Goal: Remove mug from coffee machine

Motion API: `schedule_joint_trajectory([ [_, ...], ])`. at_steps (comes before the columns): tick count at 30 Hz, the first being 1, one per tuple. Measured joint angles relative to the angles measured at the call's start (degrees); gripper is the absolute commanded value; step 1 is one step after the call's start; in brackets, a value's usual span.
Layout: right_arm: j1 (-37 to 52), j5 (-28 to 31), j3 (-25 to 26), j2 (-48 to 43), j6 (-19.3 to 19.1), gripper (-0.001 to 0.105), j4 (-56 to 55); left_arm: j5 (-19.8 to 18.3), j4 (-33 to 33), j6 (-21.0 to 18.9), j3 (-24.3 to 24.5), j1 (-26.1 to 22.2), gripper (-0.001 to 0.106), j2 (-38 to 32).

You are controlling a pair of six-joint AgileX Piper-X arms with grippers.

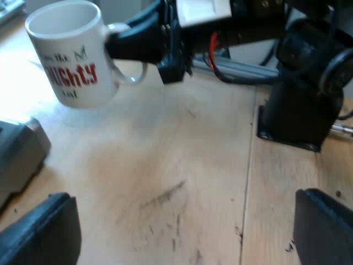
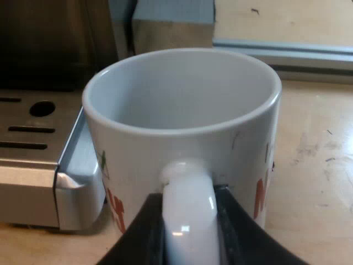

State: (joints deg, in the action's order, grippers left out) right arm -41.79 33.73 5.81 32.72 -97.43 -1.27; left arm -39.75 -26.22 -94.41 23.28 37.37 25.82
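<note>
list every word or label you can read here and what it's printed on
"GHTY" in red letters on the mug, left wrist view; the word's start is unclear.
Small dark lines above and below it: too blurred to read.
Red and green letter fragments on the mug, right wrist view: cut off, unreadable.
Nothing readable on the espresso machine.

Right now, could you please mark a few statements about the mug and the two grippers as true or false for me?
1. The right gripper clamps the mug by its handle. True.
2. The mug holds coffee. False: it is empty inside.
3. The mug stands on the drip tray. False: it is beside the tray, over the wooden table.
4. The left gripper is open and holds nothing. True.
</note>
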Motion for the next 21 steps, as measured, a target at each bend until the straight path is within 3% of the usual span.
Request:
schedule_joint_trajectory([
  [11,10.7,-10.1,-6.0,0.1,-4.9,0.0,9.0,1.2,2.9,0.1,-1.4,0.0,0.08,0.0],
  [16,13.9,-14.3,-6.9,0.1,-8.0,0.0,10.8,1.2,2.9,0.1,-1.3,0.0,0.08,0.0],
  [21,16.9,-17.5,-7.1,0.1,-8.4,0.0,14.9,1.2,2.9,0.1,-1.5,0.0,0.08,0.0],
])
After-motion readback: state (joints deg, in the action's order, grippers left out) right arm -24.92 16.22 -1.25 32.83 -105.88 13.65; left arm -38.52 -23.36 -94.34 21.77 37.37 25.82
